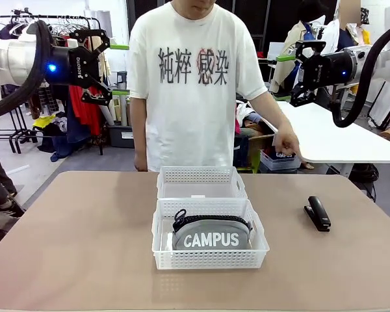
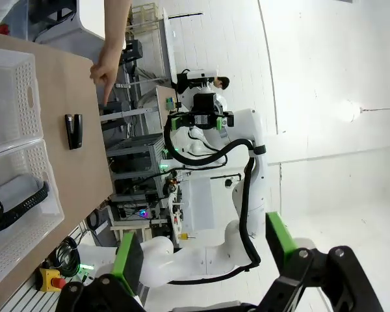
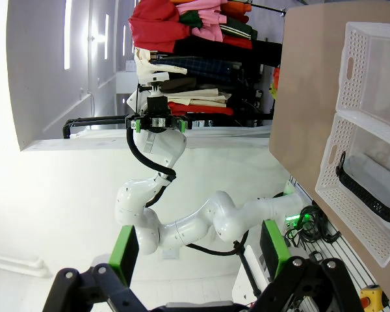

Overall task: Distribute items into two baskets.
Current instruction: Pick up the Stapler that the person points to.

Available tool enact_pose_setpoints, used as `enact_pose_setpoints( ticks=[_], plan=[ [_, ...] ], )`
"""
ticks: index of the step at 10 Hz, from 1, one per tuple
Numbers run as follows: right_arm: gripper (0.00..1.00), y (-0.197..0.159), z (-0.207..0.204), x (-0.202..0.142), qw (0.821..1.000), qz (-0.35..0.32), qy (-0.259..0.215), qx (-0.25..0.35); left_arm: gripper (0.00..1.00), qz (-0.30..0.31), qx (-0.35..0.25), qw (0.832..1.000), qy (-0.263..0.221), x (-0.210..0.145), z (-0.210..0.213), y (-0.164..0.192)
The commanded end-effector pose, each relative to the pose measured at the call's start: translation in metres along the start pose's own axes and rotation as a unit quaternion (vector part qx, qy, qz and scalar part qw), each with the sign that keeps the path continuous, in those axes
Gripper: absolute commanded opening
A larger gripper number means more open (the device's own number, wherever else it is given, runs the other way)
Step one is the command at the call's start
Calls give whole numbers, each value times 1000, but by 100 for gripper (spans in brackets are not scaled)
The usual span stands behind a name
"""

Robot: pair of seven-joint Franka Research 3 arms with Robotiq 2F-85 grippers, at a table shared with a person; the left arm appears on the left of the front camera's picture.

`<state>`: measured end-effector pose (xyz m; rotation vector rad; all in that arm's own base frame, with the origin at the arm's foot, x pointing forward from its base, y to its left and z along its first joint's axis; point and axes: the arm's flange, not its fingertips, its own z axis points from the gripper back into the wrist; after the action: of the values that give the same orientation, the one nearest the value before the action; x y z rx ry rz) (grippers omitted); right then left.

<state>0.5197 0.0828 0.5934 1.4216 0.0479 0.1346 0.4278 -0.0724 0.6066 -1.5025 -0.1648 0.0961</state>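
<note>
one of two done: campus pouch (image 1: 211, 235) lies in the near basket (image 1: 210, 261); far basket (image 1: 201, 174) looks empty, floor partly hidden. stapler (image 1: 318, 213) not yet binned, on the table (image 1: 84, 247) right of the baskets. left gripper (image 1: 107, 67) and right gripper (image 1: 294, 71) hang high, jaws wide, nothing held.

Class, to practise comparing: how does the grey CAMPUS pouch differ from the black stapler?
The grey fabric zip pouch printed CAMPUS lies in the nearer white lattice plastic basket; the small black stapler lies on the bare tan table. The pouch is larger and grey; the stapler smaller and black. Neither is held.
</note>
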Motion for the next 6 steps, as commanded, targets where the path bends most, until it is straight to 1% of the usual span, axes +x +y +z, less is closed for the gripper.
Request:
enact_pose_setpoints(
  ticks=[1, 6],
  plan=[
    [100, 2, 1, 0, 1000, 3, 3, -7, 100, 1, -1, 1000, -4, -1, 0, -2],
    [100, 2, 1, 0, 1000, 3, 3, -7, 100, 1, -1, 1000, -4, -1, 0, -2]
  ],
)
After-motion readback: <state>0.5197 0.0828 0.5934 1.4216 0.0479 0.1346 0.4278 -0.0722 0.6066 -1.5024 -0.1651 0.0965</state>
